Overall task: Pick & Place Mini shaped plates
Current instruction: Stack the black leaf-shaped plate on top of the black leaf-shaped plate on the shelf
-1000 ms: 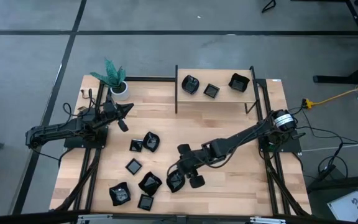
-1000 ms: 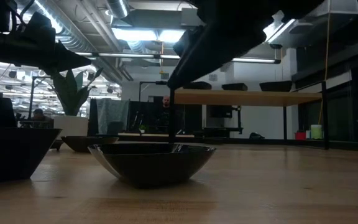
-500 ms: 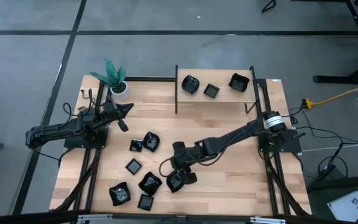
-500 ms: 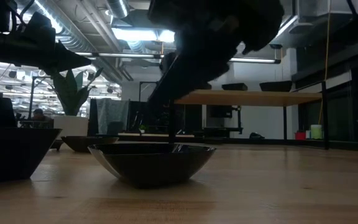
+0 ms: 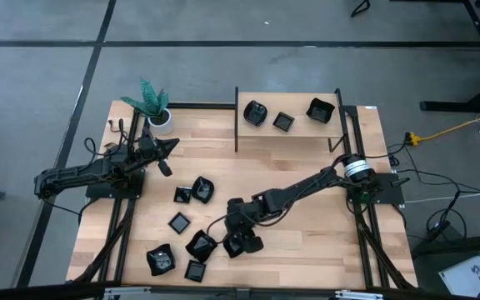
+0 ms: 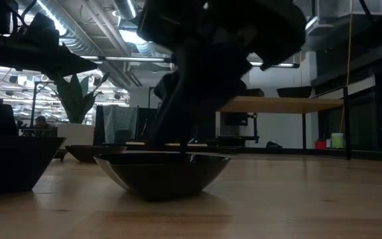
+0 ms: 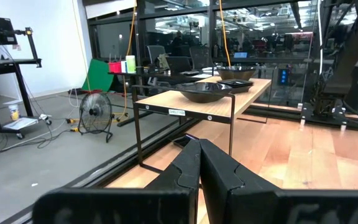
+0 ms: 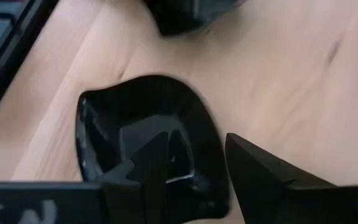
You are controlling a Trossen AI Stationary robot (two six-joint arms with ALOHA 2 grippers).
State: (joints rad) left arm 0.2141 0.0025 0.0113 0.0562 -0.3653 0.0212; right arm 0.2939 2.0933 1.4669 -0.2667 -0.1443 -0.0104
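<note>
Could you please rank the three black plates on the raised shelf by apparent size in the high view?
1. Right plate, largest.
2. Left plate, a little smaller.
3. Middle plate, smallest.

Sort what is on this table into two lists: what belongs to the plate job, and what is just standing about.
Job:
- loose black plates on the tabletop
- plate under the open right pincer
- three plates on the shelf

Standing about:
- potted plant
- left pincer, shut and waiting near the plant
</note>
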